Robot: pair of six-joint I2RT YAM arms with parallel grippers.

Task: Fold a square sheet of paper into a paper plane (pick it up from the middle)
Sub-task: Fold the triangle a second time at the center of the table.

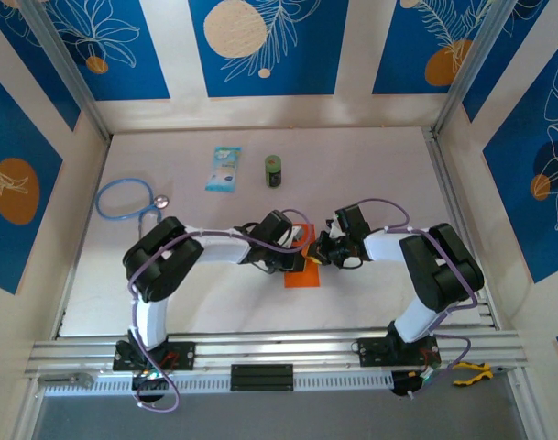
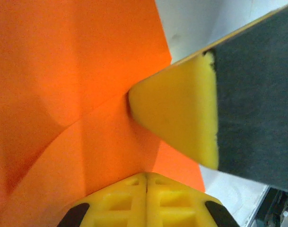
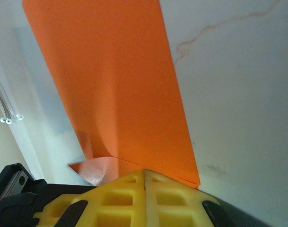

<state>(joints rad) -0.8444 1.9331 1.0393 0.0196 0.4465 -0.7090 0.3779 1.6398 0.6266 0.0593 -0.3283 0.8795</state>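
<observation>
Left gripper: the left gripper reaches in from the left to the middle of the table. In its wrist view the two yellow fingers are pressed together, with orange paper running out of the seam between them, so it is clamped on the sheet.
Right gripper: the right gripper comes in from the right and meets the left one tip to tip. Its own yellow fingers are also pressed together, and the paper's edge goes into the seam, so it is clamped on the same sheet.
Contact between the claws: in the left wrist view one yellow finger of the right gripper presses its tip into the paper from the right.
Paper: the square sheet of paper is at mid-table between the two grippers, its larger visible part on their near side. Whether it rests on the table I cannot tell.
Paper's shape: the left wrist view shows a bent crease across it. The right wrist view shows a long straight-edged band with a small curled corner close to the fingers.
Far side: a light-blue packet and a green can sit side by side, well apart from the paper.
Far left: a blue stethoscope lies on the table.
</observation>
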